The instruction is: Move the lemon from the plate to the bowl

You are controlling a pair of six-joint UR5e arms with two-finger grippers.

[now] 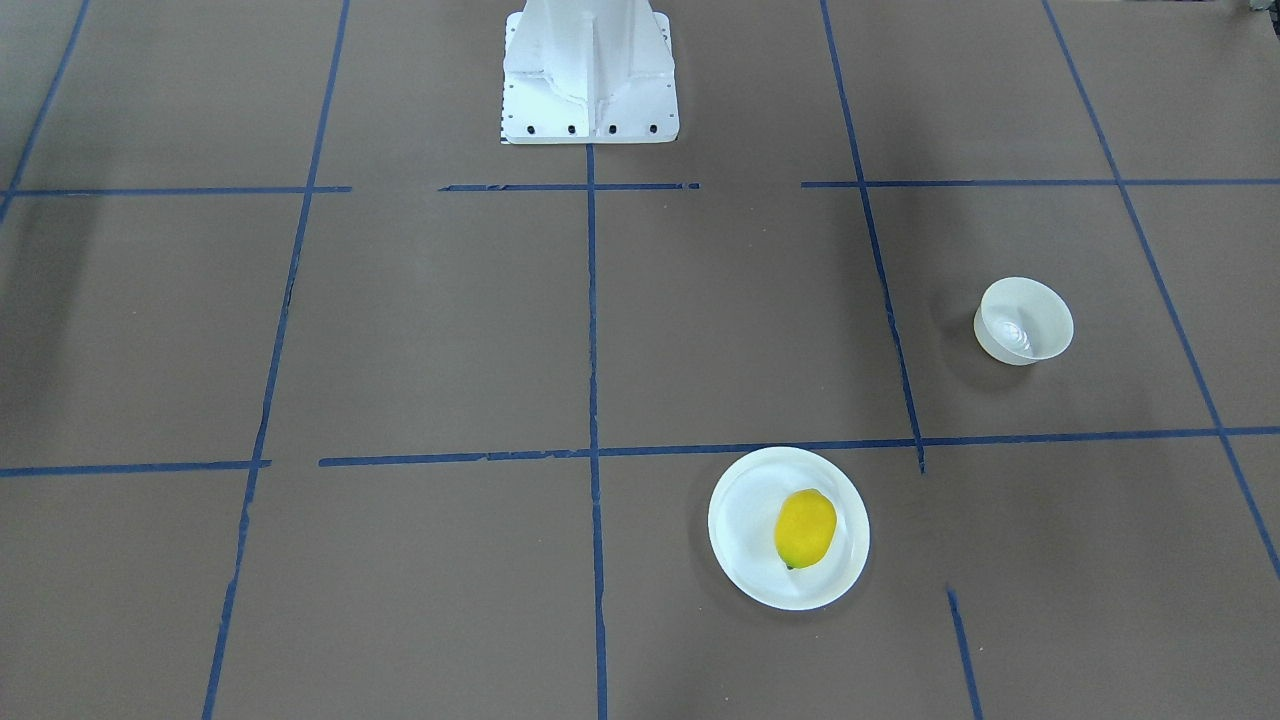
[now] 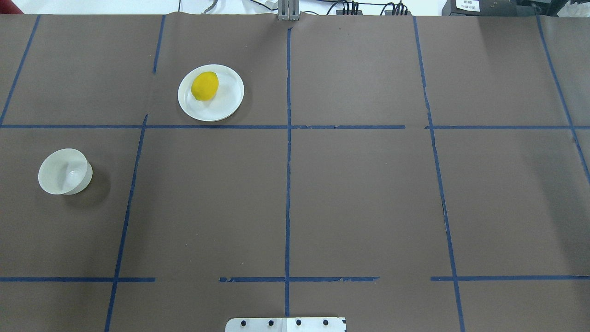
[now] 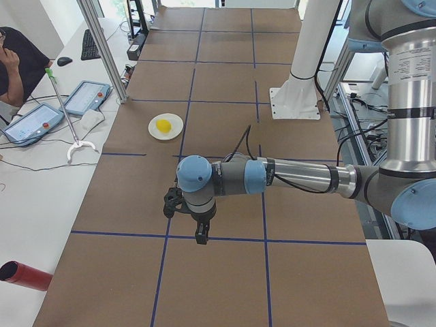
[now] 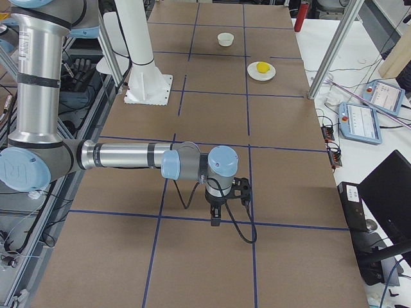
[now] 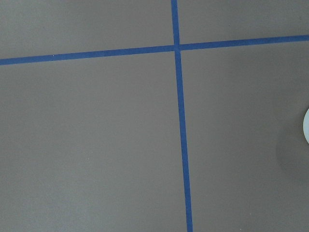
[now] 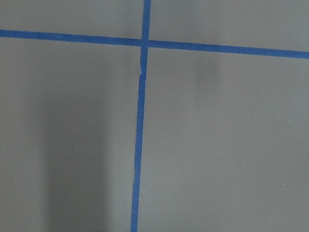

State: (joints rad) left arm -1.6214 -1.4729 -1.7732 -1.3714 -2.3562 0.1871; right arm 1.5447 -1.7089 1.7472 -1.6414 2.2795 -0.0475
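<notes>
Overhead exterior view puts the small bright yellow oval lemon (image 2: 205, 85) on the flat round white plate (image 2: 227, 104). It lies off centre, toward the rim on my left and far side. The plate rests on the brown paper-covered tabletop (image 2: 359, 193), in the far half and a little to my left of the middle blue tape line (image 2: 288, 193).

The small deep cream-white bowl (image 2: 62, 171) stands upright well apart from the plate. It is farther to my left and nearer to me, with a blue tape line running between the two dishes. From across the tabletop, its glossy inside catches the light.

My left arm (image 3: 300, 176) reaches out level over the tabletop on the bowl's side, and its wrist turns my left jaws straight down toward the paper near a tape crossing. They show only in the side view, so I cannot tell whether they are parted or closed. My right arm (image 4: 128, 156) reaches out the same way at the other end, well away from both dishes. My right jaws also point down, and I cannot tell their state either.

Both wrist views show brown paper and crossed blue tape, and the left one also shows the edge of a white dish. My white base mount (image 1: 590, 75) sits at my edge of the tabletop.
</notes>
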